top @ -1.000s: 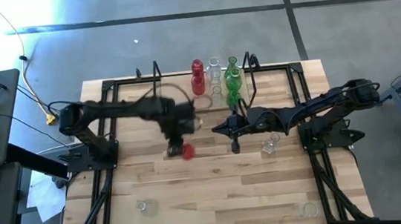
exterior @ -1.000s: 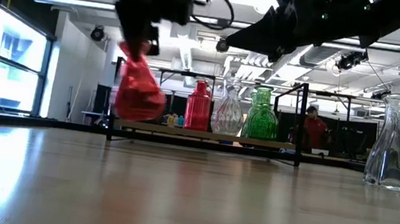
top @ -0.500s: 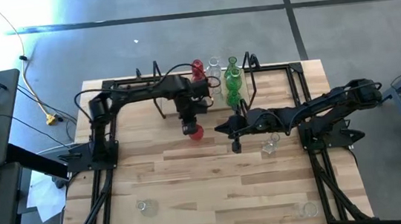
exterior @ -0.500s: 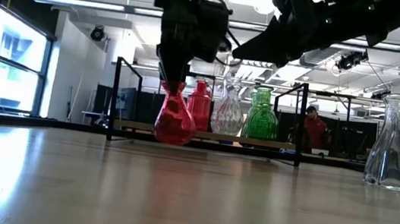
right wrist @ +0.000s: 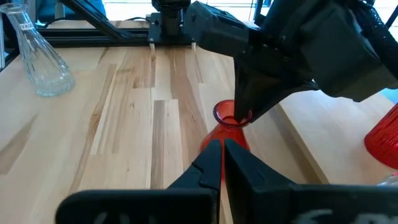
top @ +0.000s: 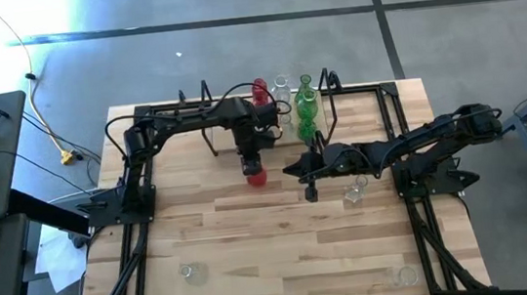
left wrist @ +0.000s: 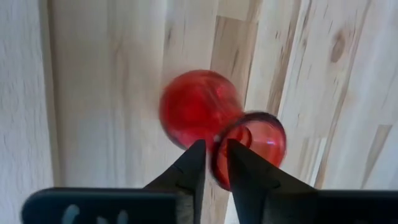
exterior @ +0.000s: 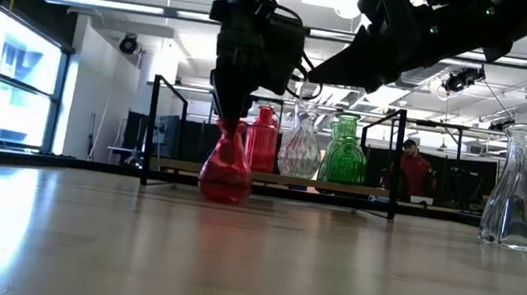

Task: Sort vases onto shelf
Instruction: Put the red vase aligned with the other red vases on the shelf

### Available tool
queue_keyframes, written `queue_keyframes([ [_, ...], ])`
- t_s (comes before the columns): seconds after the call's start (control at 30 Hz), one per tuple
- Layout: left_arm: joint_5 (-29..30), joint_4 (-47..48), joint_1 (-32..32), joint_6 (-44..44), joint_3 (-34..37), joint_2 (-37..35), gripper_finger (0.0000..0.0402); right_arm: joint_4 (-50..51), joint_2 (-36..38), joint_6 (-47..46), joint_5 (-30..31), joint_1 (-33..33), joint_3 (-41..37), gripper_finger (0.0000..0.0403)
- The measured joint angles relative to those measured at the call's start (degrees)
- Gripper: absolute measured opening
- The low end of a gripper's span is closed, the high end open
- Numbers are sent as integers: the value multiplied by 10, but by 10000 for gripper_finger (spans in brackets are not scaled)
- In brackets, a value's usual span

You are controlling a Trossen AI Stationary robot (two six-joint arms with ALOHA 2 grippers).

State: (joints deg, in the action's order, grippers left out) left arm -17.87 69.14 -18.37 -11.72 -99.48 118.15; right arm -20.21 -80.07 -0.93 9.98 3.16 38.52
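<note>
Even, bright daylight; window (exterior: pixel 11 71) glare (low view's left); wrist close-up of red vase (left wrist: pixel 199 115) soft.

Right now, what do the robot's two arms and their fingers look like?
Both arms are dark, jointed and slim, with black cables looping along the left arm. Each ends in two black tapered fingers: the left gripper and the right gripper have wedge-shaped ones.

red vase (exterior: pixel 227 168) upright on tabletop before shelf (exterior: pixel 270 178); three vases (exterior: pixel 302 145) on shelf
</note>
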Motion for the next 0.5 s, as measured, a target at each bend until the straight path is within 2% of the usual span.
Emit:
queue_keyframes([
  [0.23, 4, 0, -3, -9, 0, -3, 87, 0, 0, -2, 1, 0, 0, 0],
  [0.5, 41, -18, -1, -19, 0, -50, 91, 2, 0, -2, 12, 0, 0, 0],
])
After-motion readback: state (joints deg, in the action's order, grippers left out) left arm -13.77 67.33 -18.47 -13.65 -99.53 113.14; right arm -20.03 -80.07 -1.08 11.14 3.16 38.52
